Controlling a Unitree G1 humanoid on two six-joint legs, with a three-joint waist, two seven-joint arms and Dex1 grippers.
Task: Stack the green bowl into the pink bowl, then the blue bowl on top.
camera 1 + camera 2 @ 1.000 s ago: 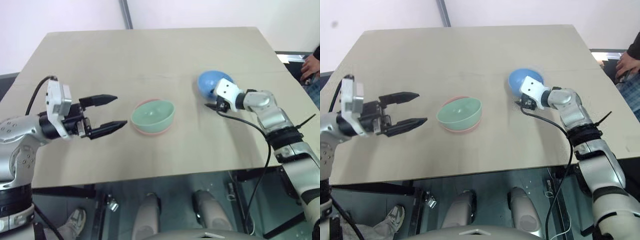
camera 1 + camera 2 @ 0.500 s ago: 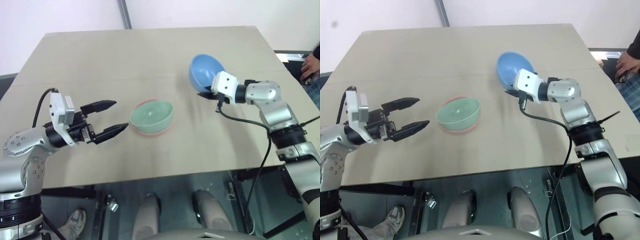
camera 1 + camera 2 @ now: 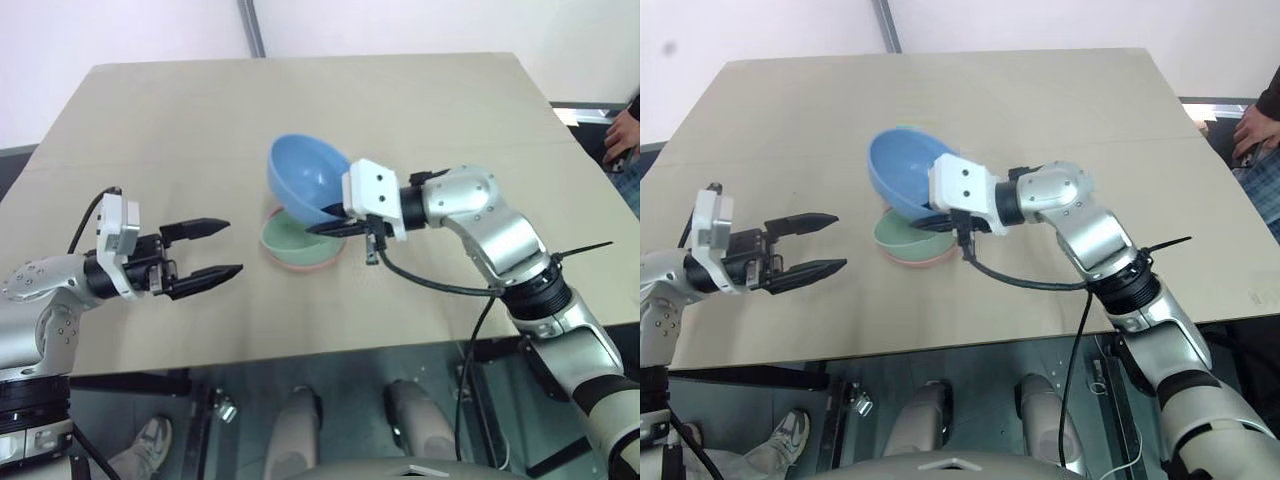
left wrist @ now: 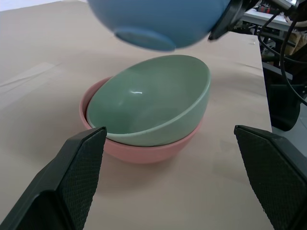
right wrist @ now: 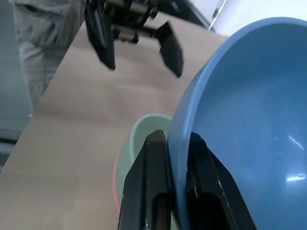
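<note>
Above the green bowl (image 3: pixel 300 243), the right end effector (image 3: pixel 335 226) pinches the blue bowl (image 3: pixel 305 178)'s rim; left end effector (image 3: pixel 222 250) gapes wide.

Two silver-grey metal arms with rounded joint housings and dark wrist bands. White boxy camera block at each wrist. Left gripper (image 3: pixel 205 251) and right gripper (image 3: pixel 330 224) each fitted with two black tapered fingers. Black cables looped along both forearms.
</note>
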